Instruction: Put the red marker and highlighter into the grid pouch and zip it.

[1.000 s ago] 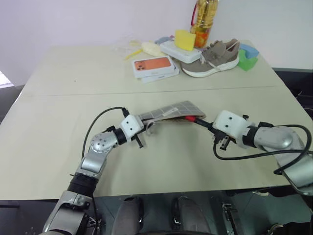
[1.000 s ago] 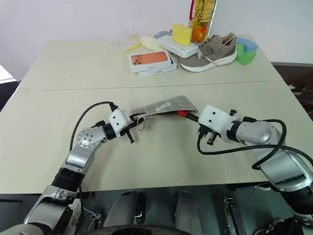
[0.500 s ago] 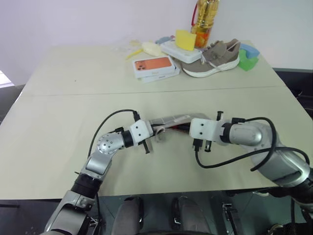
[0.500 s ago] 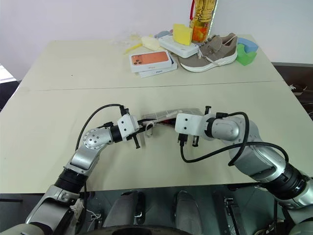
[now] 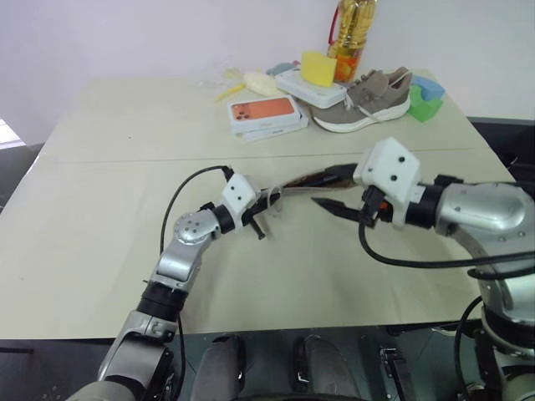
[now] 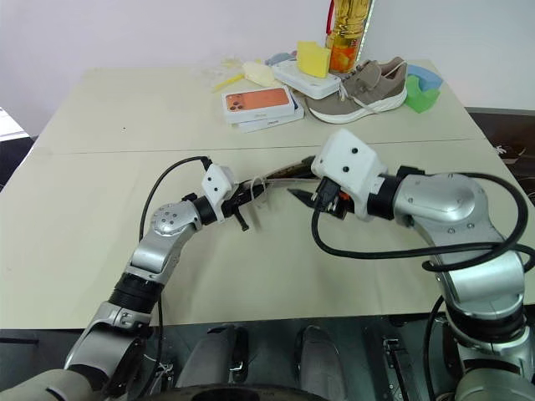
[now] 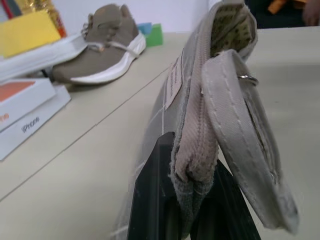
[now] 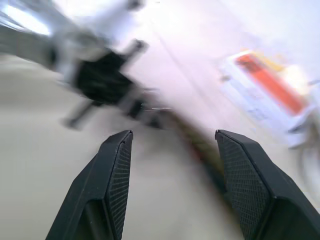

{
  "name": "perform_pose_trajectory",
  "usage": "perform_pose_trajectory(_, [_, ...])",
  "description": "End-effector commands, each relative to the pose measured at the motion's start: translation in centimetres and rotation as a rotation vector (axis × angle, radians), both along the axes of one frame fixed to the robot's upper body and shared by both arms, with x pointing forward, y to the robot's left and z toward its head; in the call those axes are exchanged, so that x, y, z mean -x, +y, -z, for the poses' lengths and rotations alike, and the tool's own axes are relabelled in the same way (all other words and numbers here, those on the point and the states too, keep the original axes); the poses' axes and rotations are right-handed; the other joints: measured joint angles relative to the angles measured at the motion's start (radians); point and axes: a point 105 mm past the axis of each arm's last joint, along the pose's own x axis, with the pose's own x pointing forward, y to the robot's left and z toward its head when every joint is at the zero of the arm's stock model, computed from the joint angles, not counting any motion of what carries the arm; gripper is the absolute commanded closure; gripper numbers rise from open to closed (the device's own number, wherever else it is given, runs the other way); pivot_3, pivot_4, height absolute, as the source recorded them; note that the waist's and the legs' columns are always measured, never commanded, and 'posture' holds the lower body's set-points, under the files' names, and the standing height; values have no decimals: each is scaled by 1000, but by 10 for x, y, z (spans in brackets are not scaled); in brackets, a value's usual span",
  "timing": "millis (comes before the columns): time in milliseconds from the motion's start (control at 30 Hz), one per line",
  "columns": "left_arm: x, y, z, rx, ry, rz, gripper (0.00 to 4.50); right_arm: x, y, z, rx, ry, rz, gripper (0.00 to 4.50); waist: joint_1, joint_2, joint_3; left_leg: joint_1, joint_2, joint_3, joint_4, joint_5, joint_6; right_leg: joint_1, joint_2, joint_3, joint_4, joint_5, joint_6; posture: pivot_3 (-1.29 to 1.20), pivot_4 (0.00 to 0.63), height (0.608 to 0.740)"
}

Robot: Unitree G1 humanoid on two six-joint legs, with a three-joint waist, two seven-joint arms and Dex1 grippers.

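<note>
The grid pouch (image 5: 305, 180) hangs lifted off the table, grey with white lines, sloping up toward the right. My left gripper (image 5: 261, 210) is shut on its near end; in the left wrist view the fabric (image 7: 195, 100) sits pinched between the black fingers (image 7: 155, 195), with the pouch mouth gaping at the far end. My right gripper (image 5: 328, 188) stands open at that far end, one finger above the mouth and one below it, holding nothing. Its pads (image 8: 112, 175) are spread wide in the right wrist view. The red marker and the highlighter are hidden.
At the back of the table lie two stacked orange phone boxes (image 5: 263, 113), a beige shoe (image 5: 364, 100), a yellow sponge (image 5: 316, 67) on a white box, an oil bottle (image 5: 351, 33) and a green block (image 5: 425, 90). The table's front edge runs beneath my arms, which reach in across it.
My right gripper has opened and risen at the pouch mouth. The red tip seen there a second ago no longer shows. My left gripper has lifted and rolled the pouch.
</note>
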Motion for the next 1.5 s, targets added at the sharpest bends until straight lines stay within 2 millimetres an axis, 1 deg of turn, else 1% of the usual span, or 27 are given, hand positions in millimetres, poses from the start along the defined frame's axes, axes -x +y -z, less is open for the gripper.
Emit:
perform_pose_trajectory(33, [-8, -2, -13, 75, -3, -29, 4500, -3, 14, 17, -102, 76, 64, 1802, -3, 0, 0, 0, 0, 0, 0, 0, 0, 0, 0, 0, 0, 0, 0, 0, 150, 740])
perform_pose_trajectory(133, [-9, -5, -12, 76, 0, -32, 4500, -34, 16, 32, -252, 152, 285, 1802, -7, 0, 0, 0, 0, 1, 0, 0, 0, -1, 1, 1, 2, 0, 0, 0, 150, 740])
perform_pose_trajectory(200, [-9, -5, -12, 76, 0, -32, 4500, -47, 16, 35, -342, 199, 380, 1802, -4, 0, 0, 0, 0, 1, 0, 0, -1, -2, 1, 1, 2, 0, 0, 0, 150, 740])
perform_pose_trajectory(333, [-8, -4, -9, 66, 0, -33, 4500, -53, 24, 44, -471, 297, 420, 1802, -1, 0, 0, 0, -1, 1, 0, 0, -1, -2, 0, 1, 1, 0, 0, 0, 150, 740])
perform_pose_trajectory(433, [-8, -3, -7, 58, -2, -34, 4500, -53, 27, 52, -491, 342, 428, 1802, -2, 0, 0, 0, -1, 1, 0, 0, -1, -2, 0, 1, 1, 0, 0, 0, 150, 740])
perform_pose_trajectory(567, [-8, -3, -7, 53, -7, -36, 4500, -53, 33, 51, -548, 380, 409, 1802, -4, 0, 0, 0, -1, 1, 0, 0, -1, -2, 1, 1, 1, 0, 0, 0, 150, 740])
perform_pose_trajectory(633, [-8, -2, -7, 54, -7, -38, 4500, -53, 36, 50, -554, 385, 397, 2299, -4, 0, 0, 0, -1, 1, -1, 0, -1, -2, 1, 1, 1, 0, 0, 0, 150, 740])
perform_pose_trajectory(667, [-7, -2, -7, 54, -7, -38, 4500, -53, 38, 50, -552, 387, 393, 2634, -4, 0, 0, 0, -1, 1, -1, 0, -1, -2, 1, 1, 1, 0, 0, 0, 150, 740])
perform_pose_trajectory(733, [-6, -3, -6, 50, -9, -37, 4500, -52, 39, 51, -547, 387, 386, 3644, -5, 0, 0, 0, -1, 1, -1, 0, -1, -2, 1, 1, 1, 0, 0, 0, 150, 740])
perform_pose_trajectory(800, [-6, -3, -5, 42, -12, -35, 4500, -52, 40, 51, -548, 386, 386, 4471, -5, 0, 0, 0, -1, 1, -1, 0, -1, -2, 1, 1, 1, 0, 0, 0, 150, 740])
perform_pose_trajectory(933, [-7, -1, -5, 44, -13, -41, 4500, -51, 39, 48, -544, 366, 379, 4471, -5, 0, 0, 0, -1, 1, -1, 0, -1, -2, 1, 1, 1, 0, 0, 0, 150, 740])
perform_pose_trajectory(1100, [-12, 6, -5, 34, -18, -65, 4500, -49, 28, 42, -523, 325, 389, 4471, -4, 0, 0, 0, -1, 1, -1, 0, -1, -2, 1, 1, 1, 0, 0, 0, 150, 740])
perform_pose_trajectory(1200, [-14, 9, -5, 29, -18, -69, 4500, -40, 28, 44, -485, 339, 341, 4471, -4, 0, 0, 0, -1, 1, -1, 0, -1, -2, 1, 1, 1, 0, 0, 0, 150, 740])
perform_pose_trajectory(1233, [-14, 9, -5, 29, -19, -69, 4500, -38, 30, 45, -485, 349, 330, 4235, -5, 0, 0, 0, -1, 1, -1, 0, -1, -2, 1, 1, 1, 0, 0, 0, 150, 740])
perform_pose_trajectory(1300, [-15, 9, -5, 28, -19, -68, 4500, -37, 32, 46, -486, 353, 325, 3621, -7, 0, 0, 0, -1, 1, -1, 0, 0, -2, 1, 1, 1, 0, 0, 0, 150, 740])
perform_pose_trajectory(1367, [-15, 7, -5, 28, -20, -64, 4500, -36, 38, 50, -470, 349, 328, 2593, -7, 0, 0, 0, -1, 1, -1, 0, 0, -2, 1, 1, 1, 0, 0, 0, 150, 740])
perform_pose_trajectory(1433, [-15, 5, -6, 29, -21, -60, 4500, -37, 42, 53, -465, 355, 330, 1671, -7, 0, 0, 0, -1, 1, -1, 0, 0, -2, 1, 1, 1, 0, 0, 0, 150, 740])
perform_pose_trajectory(1500, [-15, 3, -6, 31, -22, -54, 4500, -38, 45, 57, -469, 366, 341, 1671, -7, 0, 0, 0, -1, 1, -1, 0, 0, -2, 1, 1, 1, 0, 0, 0, 150, 740])
